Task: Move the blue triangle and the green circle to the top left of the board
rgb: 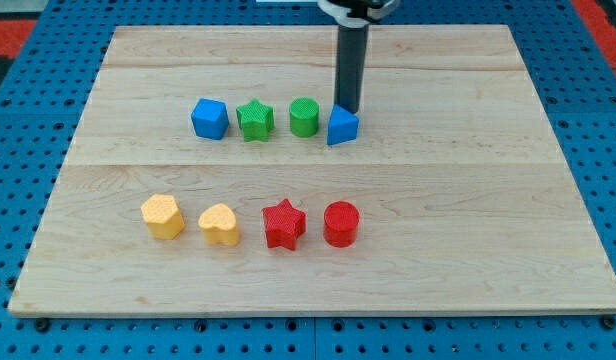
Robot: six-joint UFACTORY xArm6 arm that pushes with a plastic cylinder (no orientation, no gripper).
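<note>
1. Evidently set down my tip (348,107) just behind the small blue plastic triangle (342,127), on its far side toward the board's top edge; nothing gripped, being a bare rod.
2. Found the ridged green plastic circle (304,117) just left of the triangle, in one row with the green star (255,120) and blue cube (209,118).
3. Judged both still far from the wooden board's (488,200) top-left corner; needed a right-side approach for pushing leftward.

no readable text, labels or numbers
</note>
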